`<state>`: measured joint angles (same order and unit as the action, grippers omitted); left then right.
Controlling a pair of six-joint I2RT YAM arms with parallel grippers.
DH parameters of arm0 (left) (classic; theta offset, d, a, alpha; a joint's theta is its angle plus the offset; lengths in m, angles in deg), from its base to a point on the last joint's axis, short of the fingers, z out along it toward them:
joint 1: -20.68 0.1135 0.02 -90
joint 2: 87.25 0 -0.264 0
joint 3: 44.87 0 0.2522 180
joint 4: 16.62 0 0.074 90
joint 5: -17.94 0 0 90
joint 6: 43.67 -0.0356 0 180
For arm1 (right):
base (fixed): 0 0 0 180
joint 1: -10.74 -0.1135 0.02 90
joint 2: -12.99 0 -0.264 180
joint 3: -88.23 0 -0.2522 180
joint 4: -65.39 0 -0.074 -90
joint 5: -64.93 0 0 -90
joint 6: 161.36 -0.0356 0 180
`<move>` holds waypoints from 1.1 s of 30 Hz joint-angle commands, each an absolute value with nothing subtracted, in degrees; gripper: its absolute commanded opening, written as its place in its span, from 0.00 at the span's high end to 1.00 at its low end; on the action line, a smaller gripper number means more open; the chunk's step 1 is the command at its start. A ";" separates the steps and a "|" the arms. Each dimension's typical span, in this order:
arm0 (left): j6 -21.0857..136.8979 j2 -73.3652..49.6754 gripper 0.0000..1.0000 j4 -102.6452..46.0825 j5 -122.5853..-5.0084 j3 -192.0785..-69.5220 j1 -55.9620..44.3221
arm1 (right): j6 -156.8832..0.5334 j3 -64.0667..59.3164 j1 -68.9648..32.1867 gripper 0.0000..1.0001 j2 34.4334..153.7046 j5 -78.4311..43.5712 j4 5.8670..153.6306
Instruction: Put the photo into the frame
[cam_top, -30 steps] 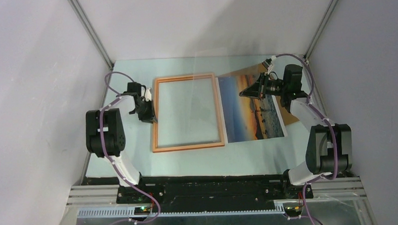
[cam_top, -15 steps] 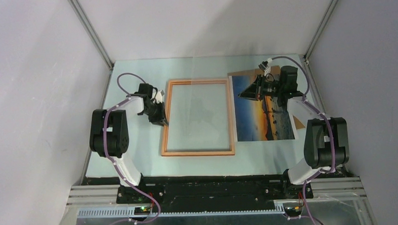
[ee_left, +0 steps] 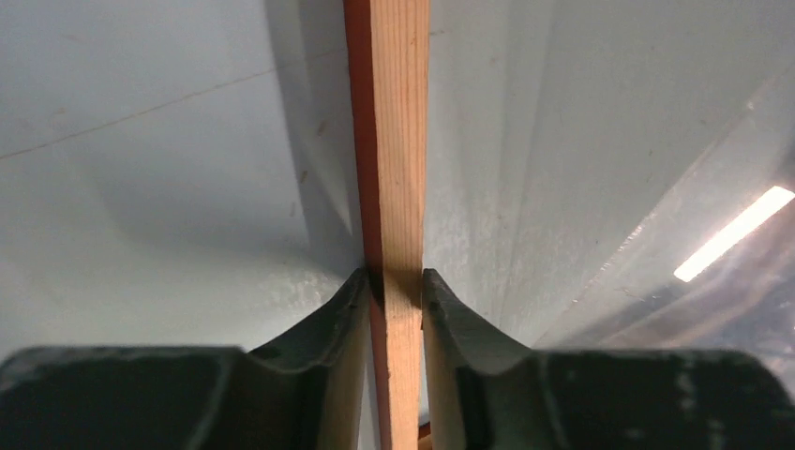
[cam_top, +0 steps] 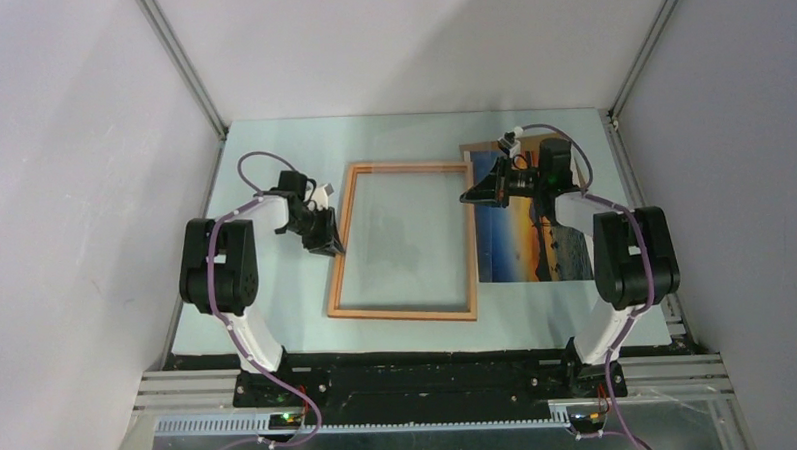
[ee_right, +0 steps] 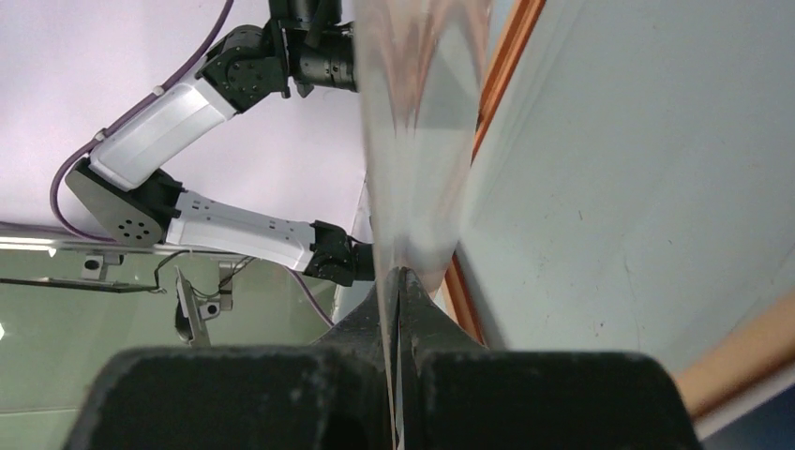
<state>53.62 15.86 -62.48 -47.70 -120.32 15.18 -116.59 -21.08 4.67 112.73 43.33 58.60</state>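
The frame (cam_top: 403, 313), thin orange-brown wood, lies flat mid-table. My left gripper (cam_top: 330, 242) is opening around its left rail, which shows between the fingers in the left wrist view (ee_left: 398, 141). My right gripper (cam_top: 467, 196) is shut on the edge of the clear pane (cam_top: 405, 235), at the frame's right rail near the far corner. In the right wrist view the pane (ee_right: 417, 112) runs up from the closed gripper (ee_right: 398, 277), beside the frame's rail (ee_right: 502, 75). The photo (cam_top: 530, 230), a sunset print, lies face up right of the frame, partly under my right arm.
A sliver of the brown backing board (cam_top: 475, 148) shows at the photo's far left corner. The enclosure walls stand close on the left, right and back. The left arm (ee_right: 234, 234) shows across the table in the right wrist view.
My left gripper has slid the frame to the right and turned it clockwise. My right gripper has moved left and brought the pane down over the frame. The photo now lies straighter.
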 commanded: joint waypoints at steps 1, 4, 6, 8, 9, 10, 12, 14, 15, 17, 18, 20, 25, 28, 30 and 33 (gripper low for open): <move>52.23 13.73 0.67 -63.03 -42.42 -119.12 14.65 | -126.09 -19.58 2.87 1.00 114.98 45.67 45.80; 51.85 13.13 0.56 -63.10 -42.03 -119.18 15.65 | -128.93 -19.75 2.54 1.00 117.40 45.76 41.14; 51.58 12.24 0.47 -63.14 -41.81 -119.14 16.27 | -130.60 -19.81 2.51 1.00 118.96 45.85 39.15; 51.29 11.23 0.38 -63.11 -41.68 -119.04 16.67 | -132.35 -19.75 2.49 1.00 120.16 45.82 36.92; 51.18 10.60 0.35 -63.15 -41.50 -119.04 16.78 | -133.85 -19.85 2.46 1.00 120.58 45.78 35.06; 50.99 10.32 0.33 -63.12 -41.40 -119.03 16.89 | -134.51 -19.84 2.38 1.00 121.38 45.78 34.26; 50.83 9.82 0.30 -63.13 -41.32 -118.95 17.16 | -135.61 -19.87 2.17 1.00 122.29 45.66 32.82; 50.83 9.50 0.29 -63.15 -41.38 -118.87 17.64 | -135.67 -19.85 2.02 1.00 122.77 45.56 32.59; 50.82 9.45 0.29 -63.16 -41.47 -118.85 17.88 | -135.60 -19.90 2.05 1.00 122.86 45.47 32.51; 50.92 9.51 0.28 -63.15 -41.74 -118.84 18.88 | -135.48 -20.10 2.10 1.00 122.93 45.36 32.51; 51.14 9.51 0.28 -63.11 -41.80 -118.86 19.72 | -135.37 -20.23 2.12 1.00 122.98 45.34 32.50; 51.44 9.43 0.28 -63.11 -42.19 -118.84 21.20 | -134.99 -20.74 2.04 1.00 122.88 44.97 32.56; 51.37 9.13 0.28 -63.08 -43.13 -119.02 23.24 | -134.43 -21.26 1.61 1.00 123.31 44.24 32.46; 51.34 9.77 0.29 -63.08 -43.12 -119.11 23.27 | -134.49 -21.28 1.48 1.00 123.65 44.23 32.32; 51.29 10.34 0.29 -63.08 -42.99 -119.07 23.23 | -134.25 -21.29 1.55 1.00 123.76 44.27 32.55; 51.25 11.03 0.30 -63.03 -42.81 -119.09 23.30 | -133.41 -21.35 1.44 1.00 123.70 44.05 33.84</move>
